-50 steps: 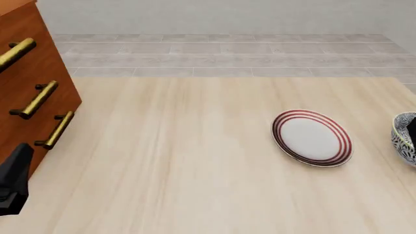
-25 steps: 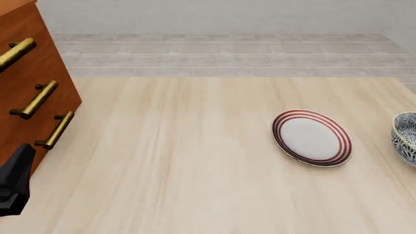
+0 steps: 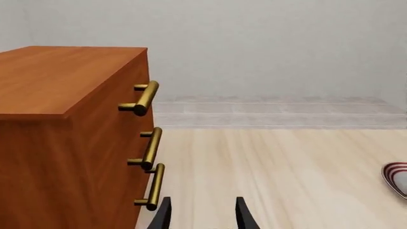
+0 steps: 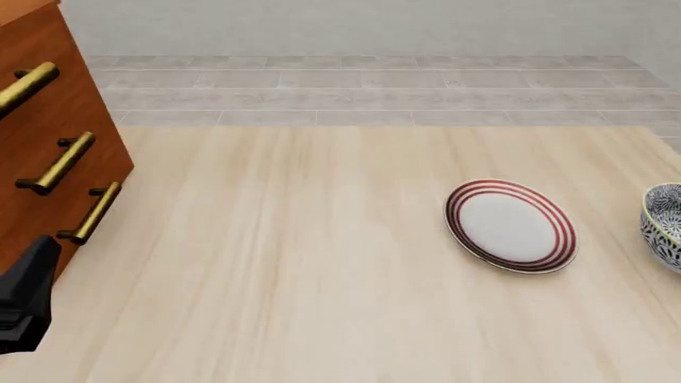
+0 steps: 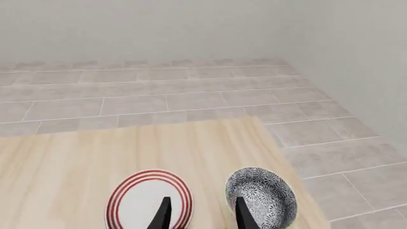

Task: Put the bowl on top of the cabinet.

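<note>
**Bowl at the far right edge, cabinet far left**

From the left wrist, I see the cabinet (image 3: 70, 138) close by, its flat top bare and level, three brass handles (image 3: 151, 148) sticking out of the front. My left gripper (image 3: 202, 214) shows two fingertips spread apart with nothing between them. A sliver of the plate (image 3: 397, 177) sits well off across the table (image 3: 286, 171).

Up front, the bowl (image 4: 662, 225) is cut off by the frame's right side, near the table's right edge and just beside the plate (image 4: 511, 225). Only the left arm's dark body shows low beside the cabinet (image 4: 43, 167); the right gripper is out of frame. Wide bare wood lies between plate and cabinet, good room for a carry.

Off the right wrist, my right gripper (image 5: 202, 212) hangs open and empty above the gap between plate (image 5: 149, 200) and bowl (image 5: 262, 196). The bowl looks glazed: stiff, probably slick and breakable. I'd pinch its rim wall, one finger inside. It's close to the table's edge, so a nudge could push it off; the handles are a snag risk at the cabinet.
</note>
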`<action>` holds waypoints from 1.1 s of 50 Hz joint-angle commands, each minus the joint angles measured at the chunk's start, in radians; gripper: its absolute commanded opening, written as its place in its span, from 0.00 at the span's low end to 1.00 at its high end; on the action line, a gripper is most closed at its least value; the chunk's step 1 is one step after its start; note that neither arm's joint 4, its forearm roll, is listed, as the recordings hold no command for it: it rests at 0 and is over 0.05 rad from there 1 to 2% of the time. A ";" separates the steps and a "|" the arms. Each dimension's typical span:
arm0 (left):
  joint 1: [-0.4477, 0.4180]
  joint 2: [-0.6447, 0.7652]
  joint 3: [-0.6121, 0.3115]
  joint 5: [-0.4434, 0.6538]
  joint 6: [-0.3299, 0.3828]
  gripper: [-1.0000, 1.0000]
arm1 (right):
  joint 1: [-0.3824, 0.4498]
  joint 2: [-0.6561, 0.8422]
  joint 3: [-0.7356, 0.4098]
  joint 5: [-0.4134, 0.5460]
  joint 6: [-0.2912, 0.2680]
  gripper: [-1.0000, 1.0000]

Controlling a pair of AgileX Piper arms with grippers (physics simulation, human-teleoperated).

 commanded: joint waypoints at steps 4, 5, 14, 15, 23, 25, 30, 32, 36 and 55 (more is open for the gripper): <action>0.000 0.002 0.000 -0.001 -0.002 1.00 | -0.036 0.066 -0.061 0.032 0.000 1.00; 0.000 0.001 0.000 0.000 -0.004 1.00 | -0.039 0.069 -0.061 0.031 -0.008 1.00; 0.002 0.000 0.000 0.000 -0.007 1.00 | -0.113 0.146 -0.071 0.031 -0.047 1.00; 0.002 0.000 0.000 0.000 -0.008 1.00 | -0.111 0.146 -0.075 0.033 -0.048 1.00; 0.004 -0.006 -0.001 0.005 -0.008 1.00 | -0.136 0.202 -0.083 0.039 -0.075 1.00; 0.003 -0.006 -0.001 0.005 -0.009 1.00 | -0.145 0.216 -0.094 0.044 -0.066 1.00; 0.003 -0.001 -0.001 -0.001 -0.006 1.00 | -0.135 0.244 -0.115 0.056 -0.049 1.00; 0.003 0.006 0.000 -0.005 -0.001 1.00 | -0.127 0.243 -0.120 0.055 -0.051 1.00; 0.004 0.008 0.000 -0.006 -0.004 1.00 | -0.109 0.270 -0.129 0.060 0.009 1.00; 0.001 0.006 0.001 -0.002 -0.003 1.00 | -0.215 0.392 -0.162 0.065 0.002 1.00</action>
